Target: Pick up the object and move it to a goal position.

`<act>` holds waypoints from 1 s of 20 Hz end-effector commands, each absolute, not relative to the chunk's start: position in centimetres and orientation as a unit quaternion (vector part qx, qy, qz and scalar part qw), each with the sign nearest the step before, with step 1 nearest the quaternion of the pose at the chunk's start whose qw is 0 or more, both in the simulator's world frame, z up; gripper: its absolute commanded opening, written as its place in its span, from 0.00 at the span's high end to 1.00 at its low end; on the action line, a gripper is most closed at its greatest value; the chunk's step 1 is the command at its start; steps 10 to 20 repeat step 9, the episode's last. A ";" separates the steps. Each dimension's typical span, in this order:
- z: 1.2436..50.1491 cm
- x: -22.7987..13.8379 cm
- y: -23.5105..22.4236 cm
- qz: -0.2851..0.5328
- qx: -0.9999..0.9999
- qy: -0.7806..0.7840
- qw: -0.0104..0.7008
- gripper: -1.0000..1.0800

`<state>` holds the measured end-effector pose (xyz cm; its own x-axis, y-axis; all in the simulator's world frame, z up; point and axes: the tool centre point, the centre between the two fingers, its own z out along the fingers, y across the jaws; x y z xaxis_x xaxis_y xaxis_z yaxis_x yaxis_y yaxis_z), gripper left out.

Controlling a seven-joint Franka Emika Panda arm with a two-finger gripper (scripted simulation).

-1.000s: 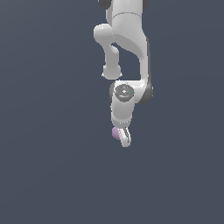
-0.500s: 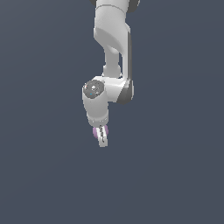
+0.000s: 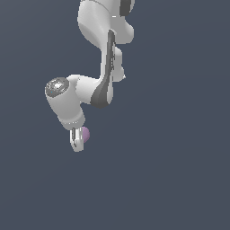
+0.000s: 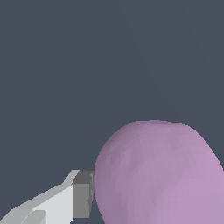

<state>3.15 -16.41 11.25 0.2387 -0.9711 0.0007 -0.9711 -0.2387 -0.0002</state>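
The object is a small, pale purple ball with a matte finish. In the exterior view it appears as a rounded lump with soft shading, darker toward its lower edge, and it is much smaller than the white wrist housing above it. In the wrist view the ball fills the lower part of the frame near the camera. Its outline there is roughly round but uneven, with a flattened top and faint faceting across the surface. The colour is a uniform lilac with no markings.

The ball sits at the claw, at the lowest point of the arm. In the exterior view one white finger shows on the exterior view's left of the ball and touches it. The opposite finger is hidden behind the ball from this camera. In the wrist view a white finger with a grey pad lies flush against the side of the ball. The claw is clamped on the ball, with the visible pad in contact and no gap showing.

The arm descends from the top of the exterior view, bends at a dark-banded joint, and ends in a rounded white wrist housing with a grey circular cap. The claw points downward from this housing. The surroundings are a plain dark blue-grey field in both views.
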 end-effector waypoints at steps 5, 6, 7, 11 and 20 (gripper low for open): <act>12.0 3.7 -19.2 0.000 0.788 -0.616 0.000 1.00; 12.0 3.7 -19.4 0.000 0.788 -0.616 0.000 1.00; 12.0 3.8 -19.5 0.000 0.788 -0.616 0.000 1.00; 12.1 3.8 -19.5 0.000 0.788 -0.616 0.000 1.00; 12.1 3.8 -19.5 0.000 0.788 -0.616 0.000 1.00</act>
